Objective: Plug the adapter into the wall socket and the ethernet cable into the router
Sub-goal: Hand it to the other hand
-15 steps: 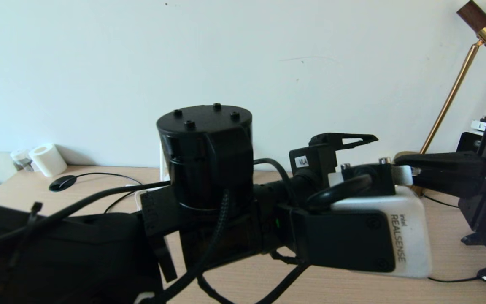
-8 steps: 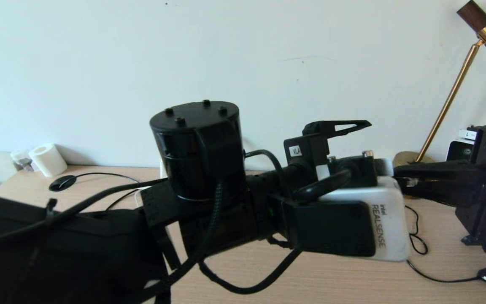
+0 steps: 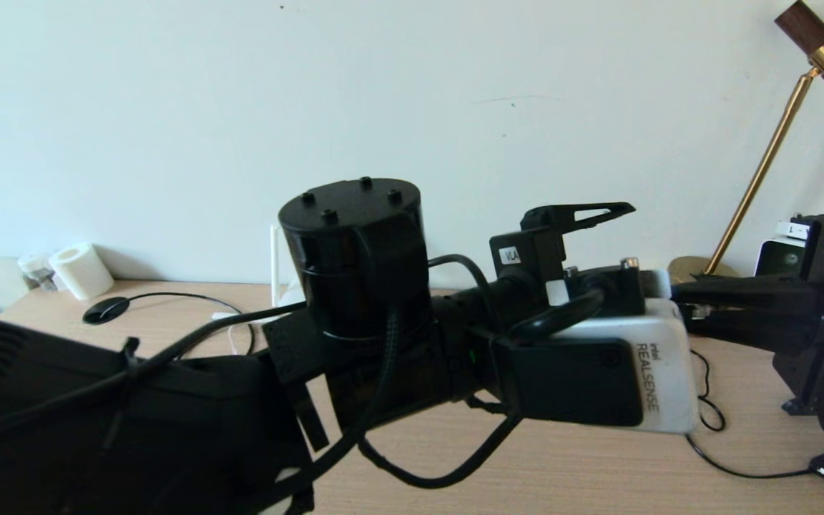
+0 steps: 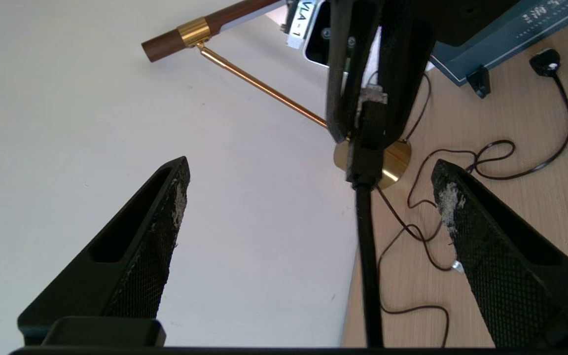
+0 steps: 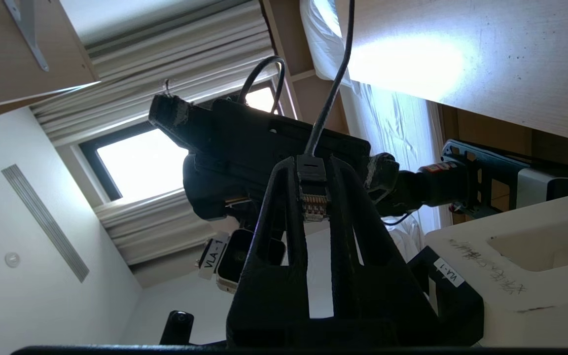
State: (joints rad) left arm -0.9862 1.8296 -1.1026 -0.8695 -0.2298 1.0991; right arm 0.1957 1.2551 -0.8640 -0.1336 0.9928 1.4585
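Right gripper pinches ethernet cable by its plug; left gripper spread wide around it, not touching; careless handover risks twisting the plug, dropping it.

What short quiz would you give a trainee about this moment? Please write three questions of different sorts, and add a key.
1. True or false: the left claw is shut.
2. Choose one. What does the right claw grip?
A. the clear plug of the ethernet cable
B. a white paper roll
C. a lamp stem
3. Fill in the gap: the thin dark cord lies loose on the wooden ____.

Key
1. False: it stands wide open and holds nothing.
2. A
3. desk
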